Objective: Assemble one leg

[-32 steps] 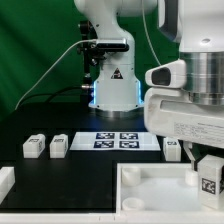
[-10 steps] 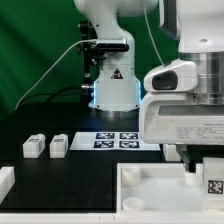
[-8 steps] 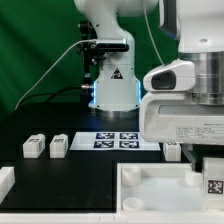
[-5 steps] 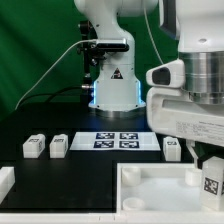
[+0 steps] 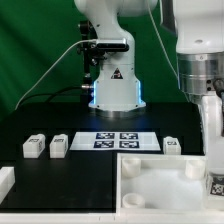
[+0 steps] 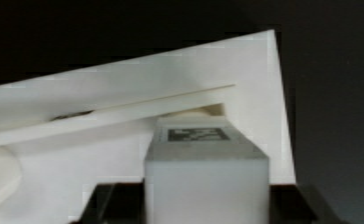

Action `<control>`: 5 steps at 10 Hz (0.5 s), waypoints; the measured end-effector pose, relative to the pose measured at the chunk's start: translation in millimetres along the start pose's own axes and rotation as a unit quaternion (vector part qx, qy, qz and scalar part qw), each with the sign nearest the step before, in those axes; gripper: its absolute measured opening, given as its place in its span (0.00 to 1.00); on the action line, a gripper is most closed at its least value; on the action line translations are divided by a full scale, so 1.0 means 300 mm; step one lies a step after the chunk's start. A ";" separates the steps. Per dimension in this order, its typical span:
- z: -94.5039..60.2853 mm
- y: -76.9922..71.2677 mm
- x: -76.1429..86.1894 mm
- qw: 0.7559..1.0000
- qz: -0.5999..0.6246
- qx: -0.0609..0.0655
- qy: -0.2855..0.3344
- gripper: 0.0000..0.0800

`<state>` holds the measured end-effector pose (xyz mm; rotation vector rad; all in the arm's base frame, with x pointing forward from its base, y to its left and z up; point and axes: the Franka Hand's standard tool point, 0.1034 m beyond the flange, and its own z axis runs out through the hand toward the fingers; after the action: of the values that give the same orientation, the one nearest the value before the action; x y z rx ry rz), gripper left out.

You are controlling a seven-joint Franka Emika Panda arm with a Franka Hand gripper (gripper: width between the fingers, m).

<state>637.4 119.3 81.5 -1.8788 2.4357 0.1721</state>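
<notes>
**Clerk:** Item one, the hand. State?

**Operator:** I read the hand (image 6: 211,195) as closed on the leg (image 6: 209,160). In the wrist view the white block stands between the two dark fingertips (image 6: 111,205), tag face toward the camera. In the exterior view the arm comes down at about 3 o'clock and the held leg (image 5: 215,184) shows at the frame edge near 4 o'clock, only its tag visible.

**Clerk:** Item two, the large piece.

**Operator:** White tray-like top (image 5: 150,182), raised rim, on the worktop (image 5: 60,175) between 5 and 6 o'clock. The wrist view shows its corner (image 6: 232,70) just behind the held leg. The two touch.

**Clerk:** Item three, loose stock.

**Operator:** Two spare legs side by side at 8 o'clock (image 5: 34,146) and (image 5: 59,146), one more (image 5: 171,145) near 4 o'clock, just beside the marker board (image 5: 118,140). All three rest untouched on the worktop.

**Clerk:** Step in hand?

**Operator:** My judgement: screw the leg in. The leg is gripped and brought to the top's corner, already in the socket and being turned.

**Clerk:** Next move?

**Operator:** I would open the fingers, turn the hand back, then grip the leg again for another turn. The socket itself is hidden from me.
</notes>
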 end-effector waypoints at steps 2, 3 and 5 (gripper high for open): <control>0.000 -0.001 0.002 1.000 0.012 0.000 0.000 0.37; 0.002 0.001 0.001 1.000 0.008 0.000 0.000 0.46; 0.021 0.016 -0.007 0.993 -0.115 0.011 0.001 0.69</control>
<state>633.1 123.2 75.8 -2.1294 2.1885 0.1321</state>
